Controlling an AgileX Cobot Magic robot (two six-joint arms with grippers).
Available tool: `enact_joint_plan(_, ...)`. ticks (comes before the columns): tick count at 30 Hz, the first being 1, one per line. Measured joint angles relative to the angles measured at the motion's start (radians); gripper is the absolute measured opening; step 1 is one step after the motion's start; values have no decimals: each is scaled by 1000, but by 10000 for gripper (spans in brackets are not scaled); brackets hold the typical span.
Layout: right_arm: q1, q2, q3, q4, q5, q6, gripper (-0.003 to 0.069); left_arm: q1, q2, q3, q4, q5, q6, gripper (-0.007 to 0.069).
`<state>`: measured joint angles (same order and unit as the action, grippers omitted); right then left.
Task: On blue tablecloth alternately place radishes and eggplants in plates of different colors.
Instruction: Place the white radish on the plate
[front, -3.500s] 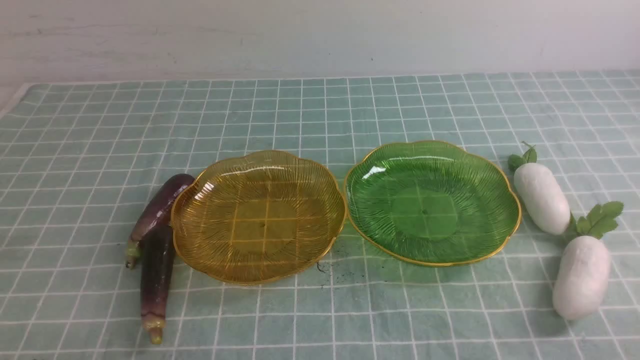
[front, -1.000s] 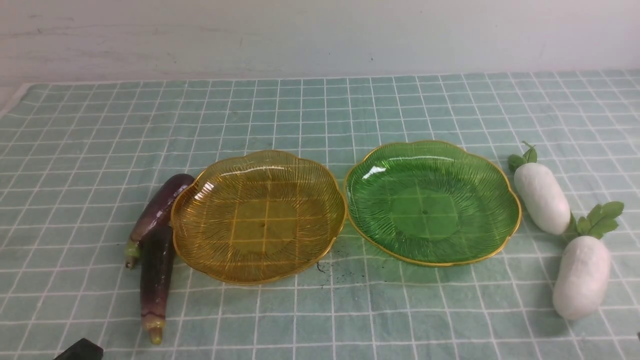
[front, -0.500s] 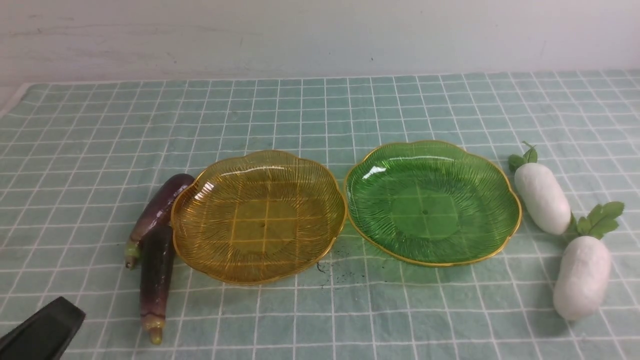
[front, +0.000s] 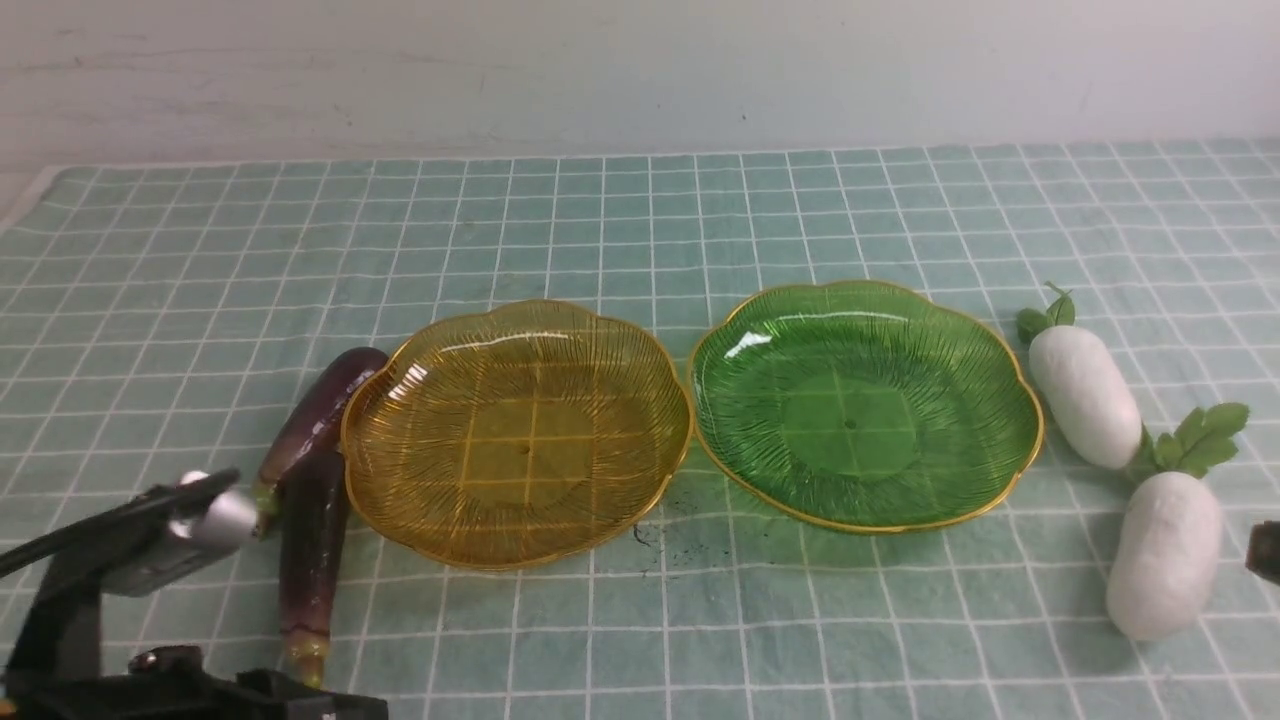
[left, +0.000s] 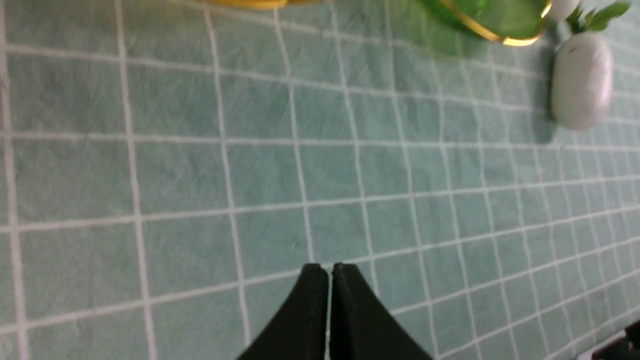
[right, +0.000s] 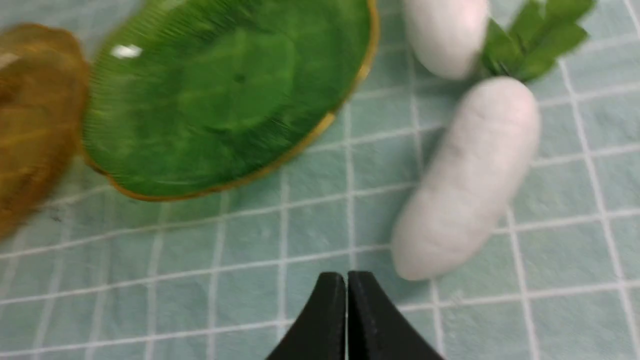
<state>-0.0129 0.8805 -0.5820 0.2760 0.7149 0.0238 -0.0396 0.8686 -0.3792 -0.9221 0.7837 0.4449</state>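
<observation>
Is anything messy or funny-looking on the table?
Yes: little dark specks dirty the blue tablecloth by the gap between the yellow plate and the green plate, on the robot's side. Nothing looks broken or spilled.

I take 12 o'clock as pointing away from me. On the tablecloth (front: 640, 220) two plates sit side by side, the left plate (front: 520, 440) at 9 o'clock of the right plate (front: 860, 410), with their rims almost touching. The far eggplant (front: 320, 415) lies against the left plate's rim at 9 o'clock. The near eggplant (front: 312, 560) touches it at 7 o'clock, its stem toward me. The far radish (front: 1085, 395) lies just beside the right plate at 3 o'clock. The near radish (front: 1165, 555) is at 4 o'clock, its leaves against the far one. My left fingers (left: 330, 267) hang over bare cloth nearer me than the plates. My right fingers (right: 346, 275) are near the near radish's leafless end.
</observation>
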Motion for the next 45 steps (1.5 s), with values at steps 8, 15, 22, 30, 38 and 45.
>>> enact_joint_plan(8, 0, 374, -195, -347, 61, 323, 54, 0, 191, -5, 1, 21, 76, -7)
enact_joint_plan(15, 0, 564, -270, -354, 39, 330, 215, 0, 198, -6, 1, 21, 83, -7)
enact_joint_plan(22, 0, 683, -286, -345, -39, 332, 496, 0, 198, -9, 1, 21, 90, -7)
enact_joint_plan(30, 0, 806, -288, -331, -64, 333, 570, 0, 198, -11, 1, 21, 140, -7)
enact_joint_plan(38, 0, 835, -303, -347, 6, 277, 461, 0, 198, -11, 1, 21, 159, -7)
enact_joint_plan(45, 0, 759, -451, -346, 228, 194, 434, 0, 198, -11, 1, 21, 162, -7)
